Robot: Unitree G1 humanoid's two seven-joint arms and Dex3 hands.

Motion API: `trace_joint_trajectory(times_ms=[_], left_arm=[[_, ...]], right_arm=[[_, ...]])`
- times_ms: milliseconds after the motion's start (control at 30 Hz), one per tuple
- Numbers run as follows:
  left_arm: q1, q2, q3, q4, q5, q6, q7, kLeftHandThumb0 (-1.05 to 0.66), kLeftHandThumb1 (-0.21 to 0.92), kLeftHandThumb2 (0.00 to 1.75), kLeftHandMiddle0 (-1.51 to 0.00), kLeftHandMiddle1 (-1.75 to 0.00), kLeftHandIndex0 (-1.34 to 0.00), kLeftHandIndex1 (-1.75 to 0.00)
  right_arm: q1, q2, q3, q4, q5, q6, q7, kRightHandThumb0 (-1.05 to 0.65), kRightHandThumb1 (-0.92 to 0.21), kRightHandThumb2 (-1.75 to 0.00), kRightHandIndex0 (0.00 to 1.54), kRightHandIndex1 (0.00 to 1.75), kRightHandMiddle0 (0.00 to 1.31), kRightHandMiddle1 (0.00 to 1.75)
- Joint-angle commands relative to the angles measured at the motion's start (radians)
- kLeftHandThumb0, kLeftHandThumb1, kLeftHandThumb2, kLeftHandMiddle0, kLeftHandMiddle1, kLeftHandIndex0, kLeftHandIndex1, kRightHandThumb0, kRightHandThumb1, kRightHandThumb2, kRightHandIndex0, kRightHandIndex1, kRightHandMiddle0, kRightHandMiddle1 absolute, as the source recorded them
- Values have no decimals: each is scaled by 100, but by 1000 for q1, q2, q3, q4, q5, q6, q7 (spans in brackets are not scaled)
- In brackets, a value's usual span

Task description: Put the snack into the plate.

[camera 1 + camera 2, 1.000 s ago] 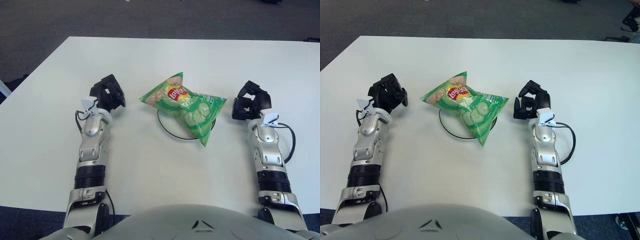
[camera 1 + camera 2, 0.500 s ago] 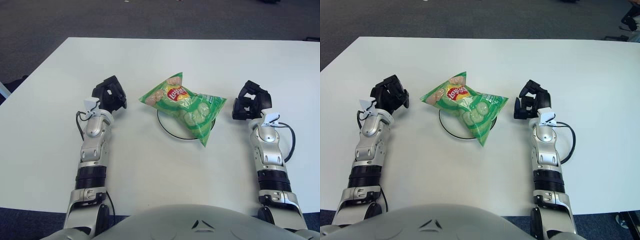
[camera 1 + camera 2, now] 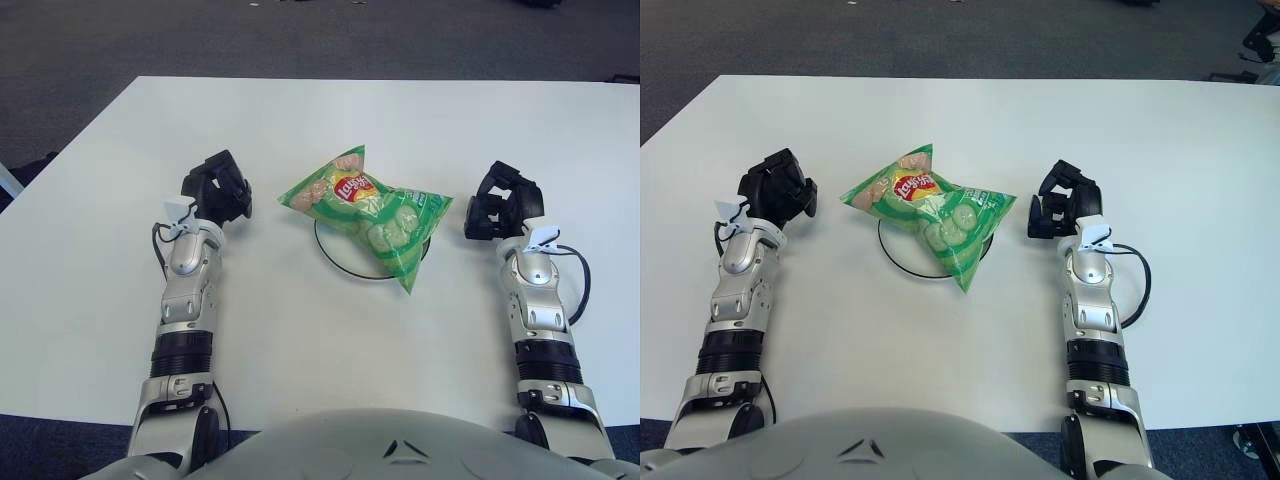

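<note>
A green chip bag (image 3: 366,212) lies across a white plate (image 3: 340,256) with a dark rim, at the middle of the white table (image 3: 320,120). The bag covers most of the plate and overhangs it on the left and at the front right. My left hand (image 3: 218,187) shows to the left of the bag, a short gap away, its fingers relaxed and holding nothing. To the right of the bag is my right hand (image 3: 501,201), close to the bag's right corner, fingers loosely curved and empty.
The white table extends well beyond the bag on all sides. Dark carpet (image 3: 300,35) lies past the far edge. A black cable (image 3: 580,280) loops beside my right wrist.
My left hand has shifted slightly, first a little toward the bag, then back a touch. The bag, plate and right hand have not moved.
</note>
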Motion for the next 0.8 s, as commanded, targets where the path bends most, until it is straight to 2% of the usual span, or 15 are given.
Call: trace_joint_trajectory(times_ms=[0, 767], left_arm=[[154, -77, -16, 115, 18, -28, 15, -51, 60, 129, -149, -175, -124, -175], [172, -79, -24, 105, 25, -38, 3, -47, 59, 122, -149, -175, -123, -175]], right_arm=[[105, 50, -1, 70, 11, 16, -6, -62, -2, -168, 140, 175, 87, 175], [103, 69, 2, 44, 19, 64, -24, -55, -14, -153, 138, 175, 76, 175]])
